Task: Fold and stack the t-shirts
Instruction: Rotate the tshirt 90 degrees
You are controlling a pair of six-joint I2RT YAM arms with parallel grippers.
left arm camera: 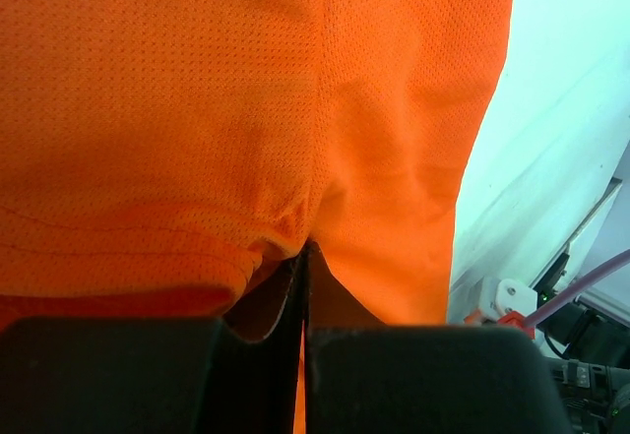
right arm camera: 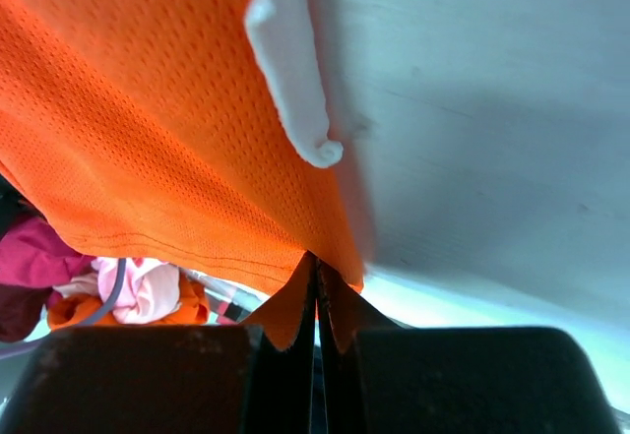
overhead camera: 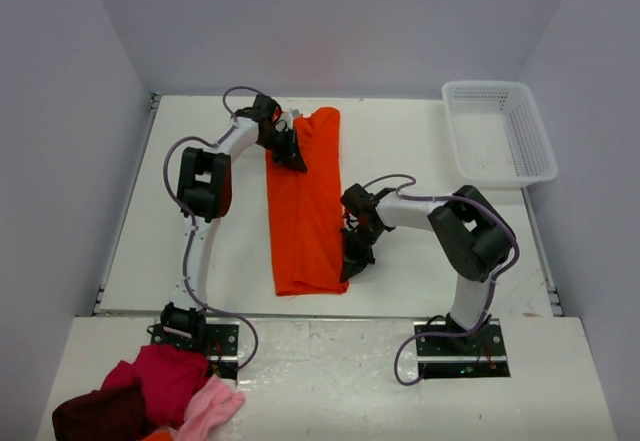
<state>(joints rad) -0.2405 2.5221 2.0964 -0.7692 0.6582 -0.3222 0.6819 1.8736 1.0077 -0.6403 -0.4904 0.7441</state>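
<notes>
An orange t-shirt (overhead camera: 305,201) lies folded into a long strip down the middle of the table. My left gripper (overhead camera: 292,153) is shut on the cloth near the strip's far end; the left wrist view shows the orange cloth (left arm camera: 246,109) pinched between the closed jaws. My right gripper (overhead camera: 352,261) is shut on the strip's near right edge; the right wrist view shows the orange hem (right arm camera: 177,158) clamped in the jaws and a white label (right arm camera: 290,70) hanging beside it.
A white plastic basket (overhead camera: 498,133) stands at the far right of the table. A pile of red, maroon and pink clothes (overhead camera: 150,396) lies off the table at the near left, also in the right wrist view (right arm camera: 59,277).
</notes>
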